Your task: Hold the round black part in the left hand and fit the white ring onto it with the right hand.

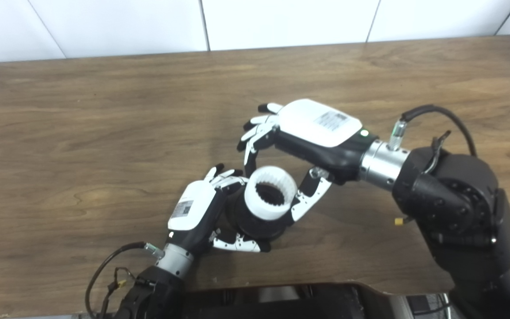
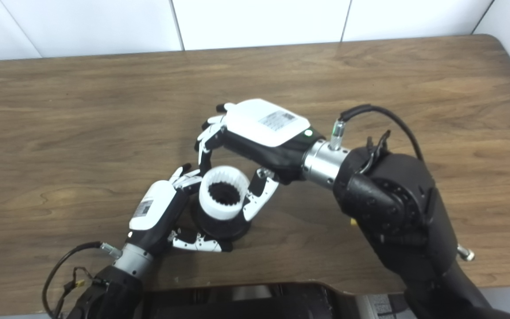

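White ring [image 1: 269,192] sits atop the round black part [image 1: 255,223], gripped by the left hand [image 1: 206,208] just above the counter [image 1: 82,133]. Fitting step; next likely a square press down.

Right eye view: right hand [image 2: 246,146] fingers [image 2: 202,155] and thumb pinch the ring. No containers.

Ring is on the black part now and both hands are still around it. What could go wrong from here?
1. The white ring looks tilted on the round black part; pressing now might jam it crooked.
2. The right hand pinches the ring between a finger and thumb only; it may slip or pull the ring off on release.
3. The left hand holds the part above the table; a hard push could twist it loose.
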